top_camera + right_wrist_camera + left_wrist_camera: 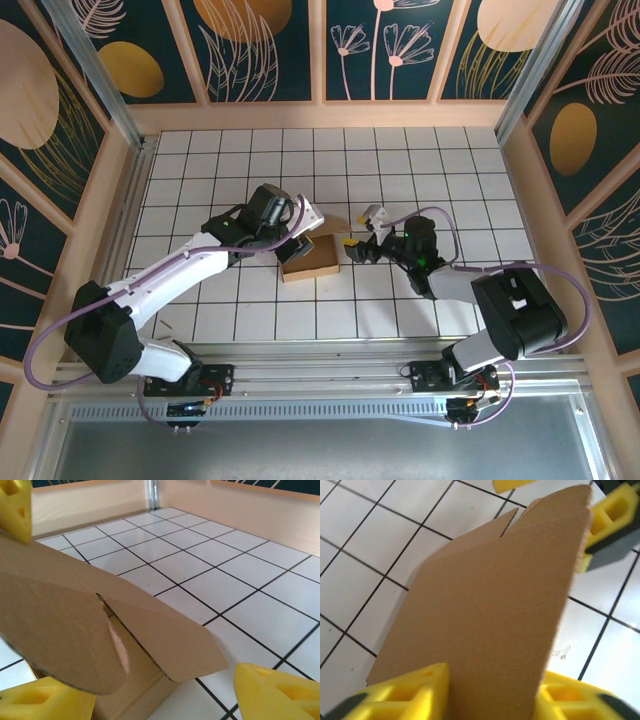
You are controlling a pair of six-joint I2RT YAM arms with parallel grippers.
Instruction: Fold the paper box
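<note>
The brown paper box [312, 258] sits half-formed on the tiled table between both arms, with flaps standing up. My left gripper [303, 228] comes at it from the left. In the left wrist view a broad flap of the box [490, 605] lies between its yellow fingers [405, 695], which stand apart at the flap's two edges. My right gripper [358, 243] is at the box's right side. It [165, 700] is open, its fingers [280, 692] either side of a corner where a rounded tab and a pointed flap [165, 635] hang over the box wall.
White tiled table [420, 170] with black grid lines, ringed by low wooden walls [330, 115]. A finger of the right gripper [607, 525] shows past the flap's far edge in the left wrist view. A left finger [15, 507] shows at the right wrist view's top left.
</note>
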